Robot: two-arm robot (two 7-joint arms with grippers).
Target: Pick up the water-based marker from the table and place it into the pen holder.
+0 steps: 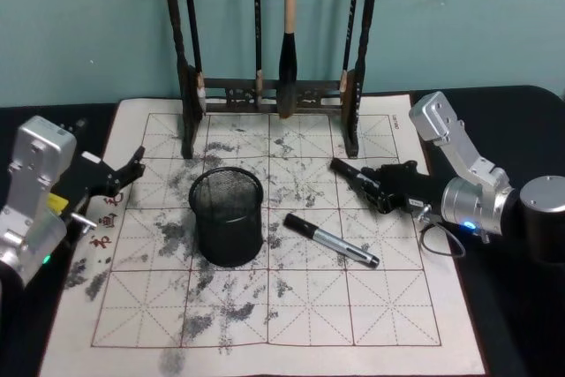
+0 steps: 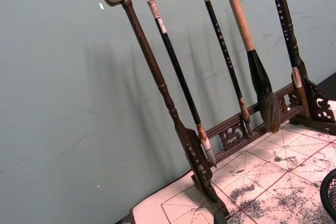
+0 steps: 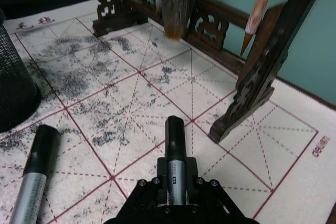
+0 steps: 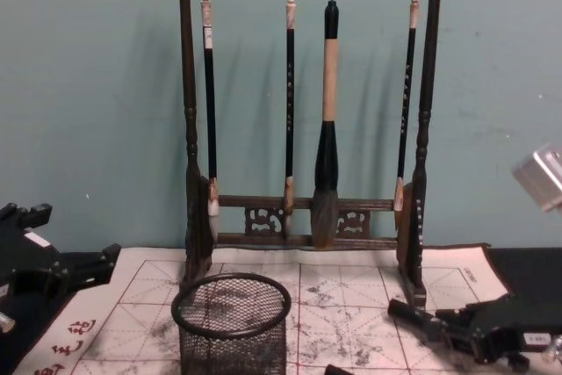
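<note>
My right gripper (image 1: 372, 184) is shut on a water-based marker (image 1: 346, 169), held low over the right side of the table's white felt mat (image 1: 397, 306). In the right wrist view its black cap (image 3: 175, 136) juts out past the fingers (image 3: 149, 190). A second marker (image 1: 331, 240) with a black cap and silver barrel lies flat on the mat, between the right gripper and the pen holder (image 1: 227, 215). That holder is a black mesh cup standing upright left of centre. The left gripper (image 1: 124, 174) hangs open at the mat's left edge, holding nothing.
A tall dark wooden brush rack (image 1: 269, 90) with several hanging calligraphy brushes stands along the mat's far edge, close behind the right gripper (image 4: 443, 327) and the pen holder (image 4: 233, 327). A teal wall rises behind it. Black table surface borders the mat on both sides.
</note>
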